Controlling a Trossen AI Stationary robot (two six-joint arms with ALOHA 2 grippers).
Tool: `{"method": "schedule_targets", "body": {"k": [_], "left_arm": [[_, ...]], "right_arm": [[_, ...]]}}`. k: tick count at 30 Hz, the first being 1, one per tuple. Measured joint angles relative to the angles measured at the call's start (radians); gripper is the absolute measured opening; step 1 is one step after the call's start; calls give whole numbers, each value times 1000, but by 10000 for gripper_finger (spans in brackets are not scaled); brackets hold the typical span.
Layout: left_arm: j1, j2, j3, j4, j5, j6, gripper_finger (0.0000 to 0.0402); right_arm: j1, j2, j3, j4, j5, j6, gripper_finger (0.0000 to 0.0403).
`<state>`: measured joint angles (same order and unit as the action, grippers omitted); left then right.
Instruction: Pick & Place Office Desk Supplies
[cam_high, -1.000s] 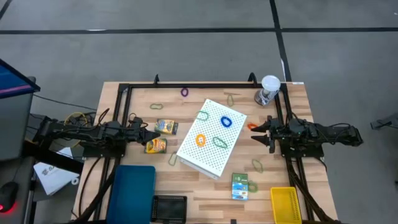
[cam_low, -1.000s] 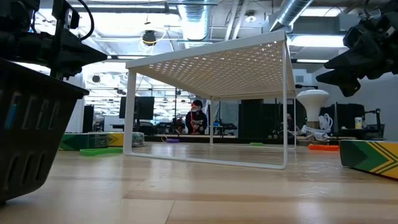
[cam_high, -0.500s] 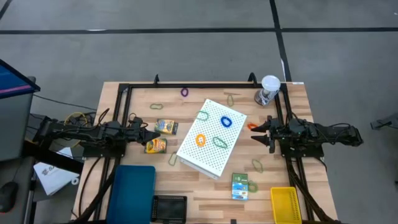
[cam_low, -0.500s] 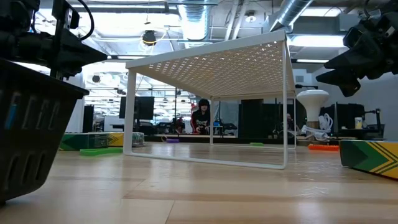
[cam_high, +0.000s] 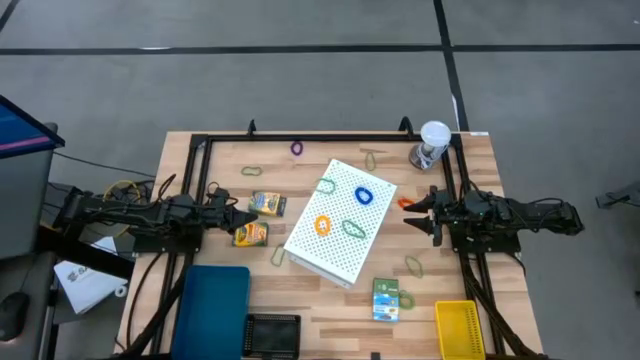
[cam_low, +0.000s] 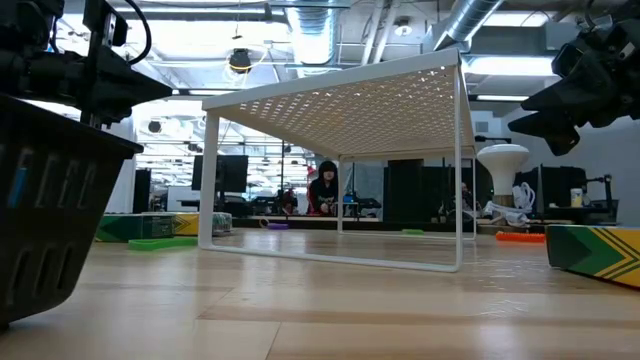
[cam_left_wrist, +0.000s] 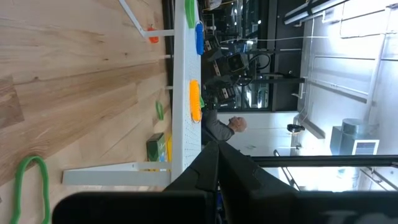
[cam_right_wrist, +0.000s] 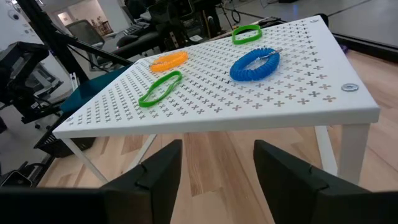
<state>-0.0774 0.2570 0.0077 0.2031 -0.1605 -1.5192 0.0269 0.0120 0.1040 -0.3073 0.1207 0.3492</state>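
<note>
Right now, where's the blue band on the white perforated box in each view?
High view: blue band on the white perforated box, toward its far right corner.
Low view: not visible; only the box's underside shows.
Left wrist view: blue band edge-on along the box top.
Right wrist view: blue band centre-right on the box top.
Shared landmark: the orange band on the same box.

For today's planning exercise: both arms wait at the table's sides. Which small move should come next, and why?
Probably the right gripper should ease toward the orange loop lying on the table just beside it: its fingers stand open and empty, while the left gripper is shut.
</note>
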Motion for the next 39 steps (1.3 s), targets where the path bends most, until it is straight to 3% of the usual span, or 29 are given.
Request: {"method": "schedule_targets", "body": {"k": [39], "left_arm": [[0, 0, 0, 48, -25, -33, 0]], "right_arm": [[-37, 0, 0, 0, 0, 0, 195]]}}
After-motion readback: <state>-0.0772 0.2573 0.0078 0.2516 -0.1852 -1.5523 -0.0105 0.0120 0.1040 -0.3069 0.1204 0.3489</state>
